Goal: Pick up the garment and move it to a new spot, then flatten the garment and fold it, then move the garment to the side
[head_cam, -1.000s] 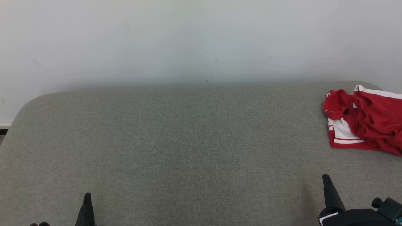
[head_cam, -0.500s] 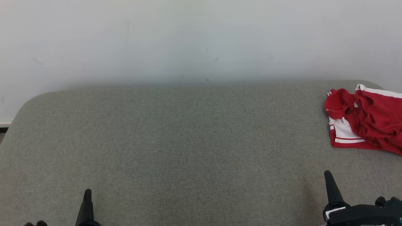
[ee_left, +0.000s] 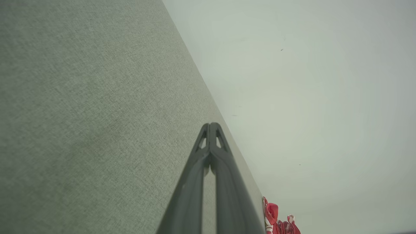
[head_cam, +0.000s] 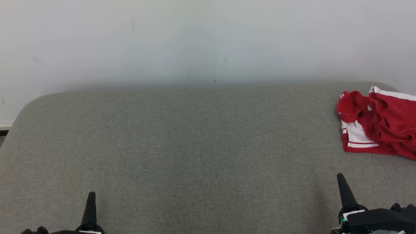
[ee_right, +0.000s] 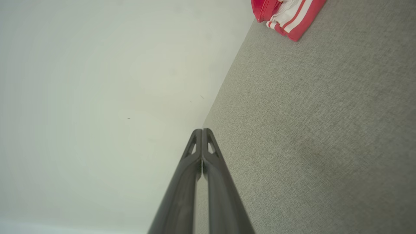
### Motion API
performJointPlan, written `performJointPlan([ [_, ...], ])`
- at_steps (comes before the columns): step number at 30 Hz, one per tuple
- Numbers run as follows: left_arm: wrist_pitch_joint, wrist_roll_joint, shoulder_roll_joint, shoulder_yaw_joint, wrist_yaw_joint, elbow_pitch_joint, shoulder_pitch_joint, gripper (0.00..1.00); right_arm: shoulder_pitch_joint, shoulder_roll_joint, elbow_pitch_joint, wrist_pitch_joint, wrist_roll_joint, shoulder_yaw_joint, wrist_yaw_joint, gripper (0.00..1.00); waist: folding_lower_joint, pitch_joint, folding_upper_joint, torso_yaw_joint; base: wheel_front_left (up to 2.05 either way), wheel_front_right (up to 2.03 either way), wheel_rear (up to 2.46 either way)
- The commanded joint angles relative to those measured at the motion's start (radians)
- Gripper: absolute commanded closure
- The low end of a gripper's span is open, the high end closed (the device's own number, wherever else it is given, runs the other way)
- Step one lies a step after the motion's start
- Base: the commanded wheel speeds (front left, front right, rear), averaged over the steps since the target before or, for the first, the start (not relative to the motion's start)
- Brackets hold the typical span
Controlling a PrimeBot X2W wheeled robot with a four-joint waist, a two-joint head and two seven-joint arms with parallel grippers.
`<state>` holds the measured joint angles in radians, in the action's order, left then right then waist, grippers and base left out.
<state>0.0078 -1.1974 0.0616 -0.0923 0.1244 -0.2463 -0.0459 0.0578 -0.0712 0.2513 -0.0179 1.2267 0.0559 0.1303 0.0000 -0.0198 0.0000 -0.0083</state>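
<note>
We see left gripper (head_cam: 91,195) at lower left, fingers pressed together, tip slightly higher in head view than second ago. Right gripper (head_cam: 340,177) at lower right, also closed, empty, tip higher too; whole view shifts slightly, so camera moves. Red-and-white garment (head_cam: 383,125) lies crumpled at far right of grey cushion (head_cam: 195,146), cut off by frame edge, beyond right gripper, untouched, well apart from left.

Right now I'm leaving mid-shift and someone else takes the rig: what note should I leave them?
Left gripper: shut, empty, at the near left of the grey cushion.
Right gripper: shut, empty, near right.
Garment: red and white, crumpled at the cushion's far right, cut off by the head view's edge, untouched.
Done: nothing yet.
To do: pick up, move, flatten, fold, set aside.
</note>
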Motion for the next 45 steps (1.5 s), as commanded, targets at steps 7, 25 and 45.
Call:
performJointPlan([
  [7,0.020,-0.083,-0.003,-0.007,0.007,0.007,-0.029,1.00,0.022,0.004,-0.010,-0.018,0.074,0.014,0.000,1.00,0.0000,0.003,0.0000,0.001,0.00,0.00,0.00],
  [25,0.058,-0.228,-0.007,-0.014,0.009,0.005,-0.047,1.00,0.037,0.012,-0.009,-0.053,0.211,0.035,0.001,1.00,0.0000,0.011,0.0000,0.004,0.00,0.00,0.00],
  [45,0.097,-0.372,-0.011,-0.021,0.008,0.002,-0.064,1.00,0.049,0.020,-0.008,-0.088,0.343,0.055,0.001,1.00,0.0000,0.019,0.0000,0.007,0.00,0.00,0.00],
])
